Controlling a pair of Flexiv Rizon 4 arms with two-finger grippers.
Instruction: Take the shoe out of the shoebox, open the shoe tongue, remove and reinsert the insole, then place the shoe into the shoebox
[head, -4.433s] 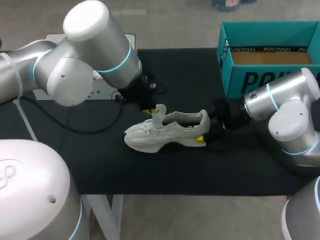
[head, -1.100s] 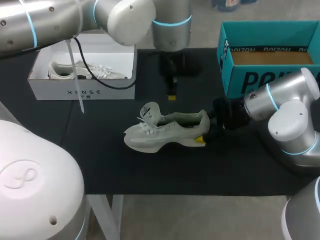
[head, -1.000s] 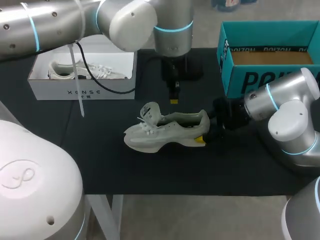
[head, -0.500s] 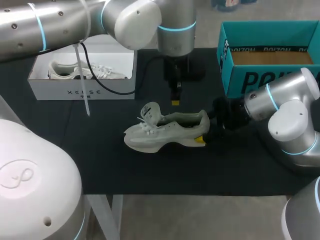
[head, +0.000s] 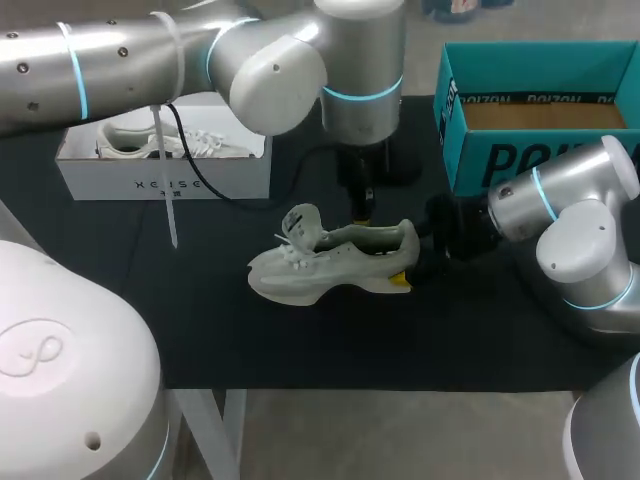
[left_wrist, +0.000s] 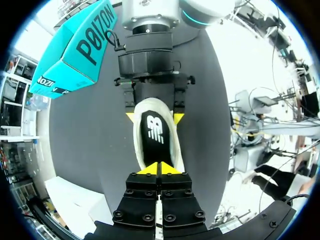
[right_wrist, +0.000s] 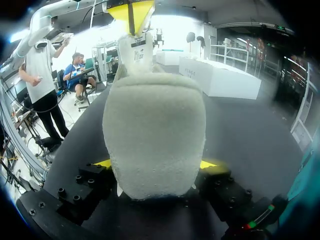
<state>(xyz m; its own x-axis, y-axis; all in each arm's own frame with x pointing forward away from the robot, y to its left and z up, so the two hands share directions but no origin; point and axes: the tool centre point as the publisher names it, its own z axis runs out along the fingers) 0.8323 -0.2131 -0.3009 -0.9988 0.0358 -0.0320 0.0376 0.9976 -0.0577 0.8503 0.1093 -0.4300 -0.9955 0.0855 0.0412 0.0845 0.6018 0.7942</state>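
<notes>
**Head view.** The left end effector hangs just above the shoe, over the opening behind the raised tongue. Only one yellow tip shows here, so its spread cannot be told from this angle. The right end effector pinches the shoe's heel, with one yellow tip showing at the heel's lower edge. The shoe sits upright on the black table, its toe pointing away from the right end effector. Just behind the right end effector stands a teal box with large dark lettering on its side. To the left of the left end effector, a white shoebox with small dark print on its front holds a second shoe.

**Left wrist view.** The left end effector has its fingers pressed together, the yellow tips meeting with nothing between them. Directly under it lies the shoe, with the black insole inside bearing a white logo. Ahead, the right end effector clamps the heel, a yellow tip on either side. The teal box, lettered on two faces, stands ahead and to one side.

**Right wrist view.** The shoe's heel fills the space between the fingers of the right end effector, with a yellow tip touching each side. Ahead, the tongue stands up and carries a small printed label. The left end effector hangs just above the tongue, tips together. The white shoebox lies farther ahead.
</notes>
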